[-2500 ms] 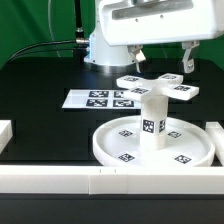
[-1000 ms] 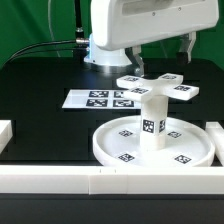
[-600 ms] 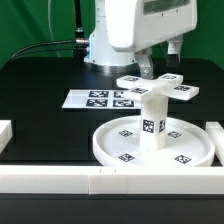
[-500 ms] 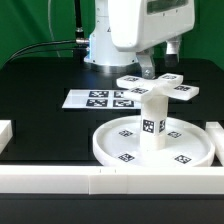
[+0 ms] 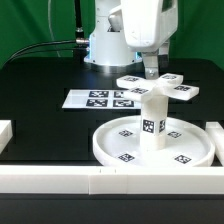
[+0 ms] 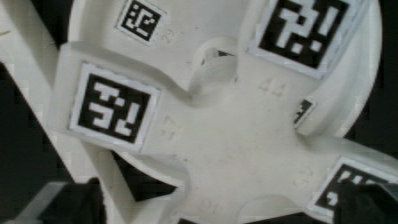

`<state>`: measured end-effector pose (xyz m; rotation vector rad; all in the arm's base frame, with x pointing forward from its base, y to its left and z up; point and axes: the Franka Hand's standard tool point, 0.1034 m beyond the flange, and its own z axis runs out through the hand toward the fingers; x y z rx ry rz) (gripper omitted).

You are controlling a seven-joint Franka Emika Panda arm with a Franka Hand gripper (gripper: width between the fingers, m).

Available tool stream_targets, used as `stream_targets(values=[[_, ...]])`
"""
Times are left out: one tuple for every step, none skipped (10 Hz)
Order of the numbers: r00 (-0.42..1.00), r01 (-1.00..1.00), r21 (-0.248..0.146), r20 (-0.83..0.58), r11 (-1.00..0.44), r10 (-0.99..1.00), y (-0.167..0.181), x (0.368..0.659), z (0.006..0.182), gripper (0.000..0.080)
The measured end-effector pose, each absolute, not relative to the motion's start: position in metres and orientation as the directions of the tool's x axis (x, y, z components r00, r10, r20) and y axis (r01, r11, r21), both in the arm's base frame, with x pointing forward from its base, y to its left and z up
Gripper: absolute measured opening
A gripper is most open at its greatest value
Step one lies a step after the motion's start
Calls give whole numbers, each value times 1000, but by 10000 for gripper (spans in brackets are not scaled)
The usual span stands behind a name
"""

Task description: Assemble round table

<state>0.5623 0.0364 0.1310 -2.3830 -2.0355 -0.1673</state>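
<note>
1. Since the earlier frames the arm's white wrist housing (image 5: 148, 25) has swung round and shifted toward the exterior view's left; it now hangs directly over the cross-shaped foot (image 5: 157, 87).
2. Fingers (image 5: 150, 68): a grey finger bracket shows under the housing, just above the foot's centre. They are spread; cannot tell whether they touch the foot.
3. Cross-shaped foot lies flat on top of the upright cylinder, above the round disc (image 5: 105, 147), tags facing up.
4. Short cylinder leg (image 5: 152, 118) stands upright in the middle of the disc, one tag facing the camera.
5. Marker board (image 5: 98, 99) lies flat at about 10 o'clock from the disc.
6. White border rails (image 5: 60, 181) run along the near edge.
7. Wrist view: foot (image 6: 214, 120) fills the frame at close range, tags on its arms.
</note>
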Motion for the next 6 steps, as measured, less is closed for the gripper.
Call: stream_targets(values=[[48,996,74,63,-52,997,37,561,130,648],[-14,997,74,56,10,998,39,560,128,648],[-95,993,72,39,92,995,38,559,126,648],[-161,985,70,22,159,987,37,558,124,648],[-162,985,65,21,161,986,36,557,121,648],[-145,988,59,23,143,989,36,556,118,648]])
